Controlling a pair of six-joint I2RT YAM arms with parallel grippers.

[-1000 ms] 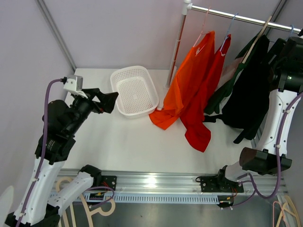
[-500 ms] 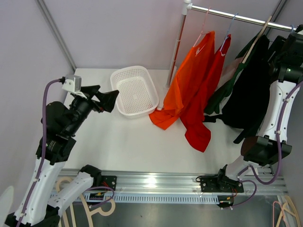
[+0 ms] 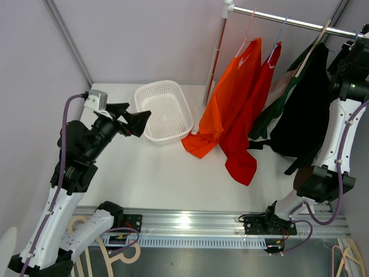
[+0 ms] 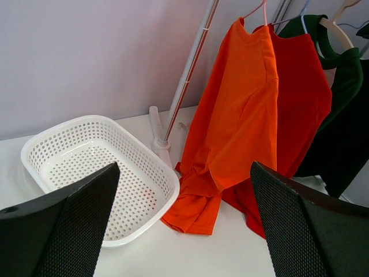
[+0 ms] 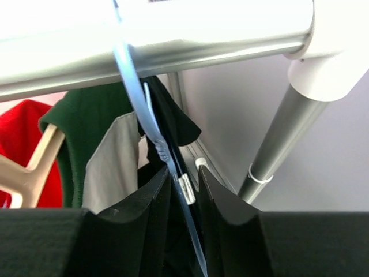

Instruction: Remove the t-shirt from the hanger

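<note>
A black t-shirt [image 3: 302,109] hangs at the right end of the metal rod [image 3: 288,22] on a light blue hanger [image 5: 138,92]. My right gripper [image 5: 183,176] is raised just under the rod [image 5: 173,34], and its two black fingers are still closing around the hanger's neck, right below the hook. In the top view that gripper [image 3: 360,43] sits at the frame's right edge beside the shirt. The black cloth [image 5: 179,124] shows behind the hanger. My left gripper [image 3: 134,120] hovers open over the table's left side, holding nothing, and faces the clothes [image 4: 184,173].
Orange [image 3: 230,98], red [image 3: 253,115] and green [image 3: 277,109] shirts hang left of the black one, and the orange and red hems rest on the table. A white perforated basket [image 3: 138,95] sits at the back left. The rack's upright pole [image 3: 214,57] stands beside it.
The right gripper's jaws have narrowed from wide apart to a small gap around the blue hanger's neck. The left arm has shifted a little right and up toward the basket, still open.
</note>
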